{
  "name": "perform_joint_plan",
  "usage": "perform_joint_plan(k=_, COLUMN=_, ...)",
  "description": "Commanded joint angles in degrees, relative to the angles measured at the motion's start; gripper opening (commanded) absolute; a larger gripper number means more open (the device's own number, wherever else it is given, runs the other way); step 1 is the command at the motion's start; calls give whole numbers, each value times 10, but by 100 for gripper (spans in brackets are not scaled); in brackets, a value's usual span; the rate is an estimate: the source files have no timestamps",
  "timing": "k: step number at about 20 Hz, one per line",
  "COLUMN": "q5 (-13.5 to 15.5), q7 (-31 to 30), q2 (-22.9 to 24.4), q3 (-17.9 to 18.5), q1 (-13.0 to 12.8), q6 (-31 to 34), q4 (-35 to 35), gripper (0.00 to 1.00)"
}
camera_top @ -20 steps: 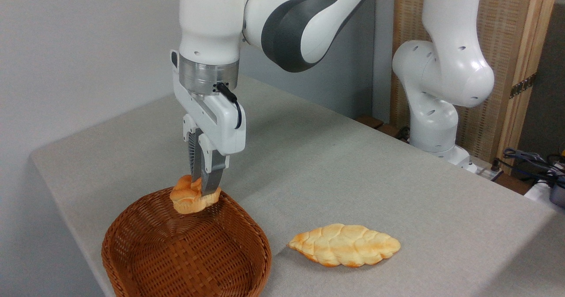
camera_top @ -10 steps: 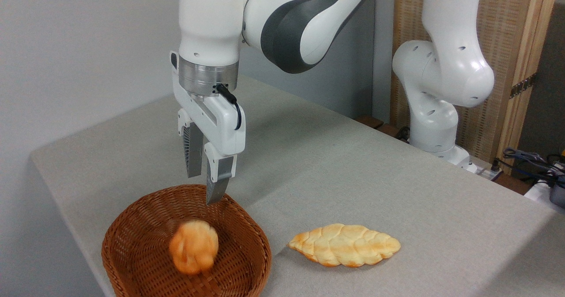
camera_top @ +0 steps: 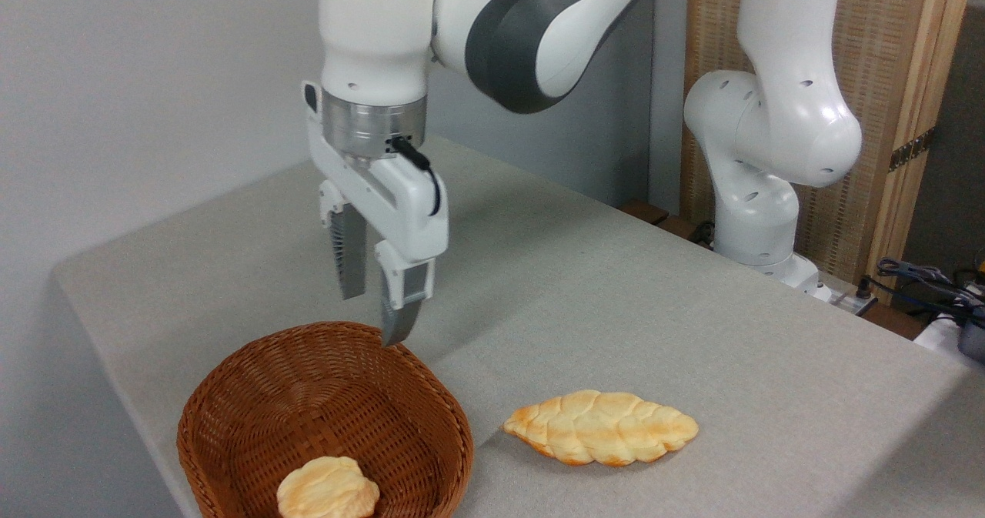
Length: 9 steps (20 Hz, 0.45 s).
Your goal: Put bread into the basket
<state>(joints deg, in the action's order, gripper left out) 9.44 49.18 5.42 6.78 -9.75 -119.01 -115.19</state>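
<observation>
Knotted bun [camera_top: 328, 489] lying inside the wicker basket [camera_top: 231, 395], on the floor at the near side, pale underside turned up; lower edge cut off by the frame, so contact with the near wall cannot be confirmed. Placement judged complete. Gripper [camera_top: 375, 314] above the far rim, jaws spread wide and empty, clear of the bun, presumably for a clean release. Braided loaf [camera_top: 601, 427] flat on the table [camera_top: 616, 287], right of the basket, well apart.
</observation>
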Motion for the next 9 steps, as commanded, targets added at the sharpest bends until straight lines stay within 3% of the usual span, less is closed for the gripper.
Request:
perform_joint_plan(k=1, q5=-45, q7=4, q2=27, q3=17, q1=-2, q6=60, q4=0, gripper=100)
perform_joint_plan(k=6, q5=-85, q7=7, q2=27, q3=19, q1=-2, q6=85, q4=-3, gripper=100)
perform_joint_plan(k=9, q5=-86, q7=6, q2=27, q3=18, q1=-2, q6=98, q4=0, gripper=100)
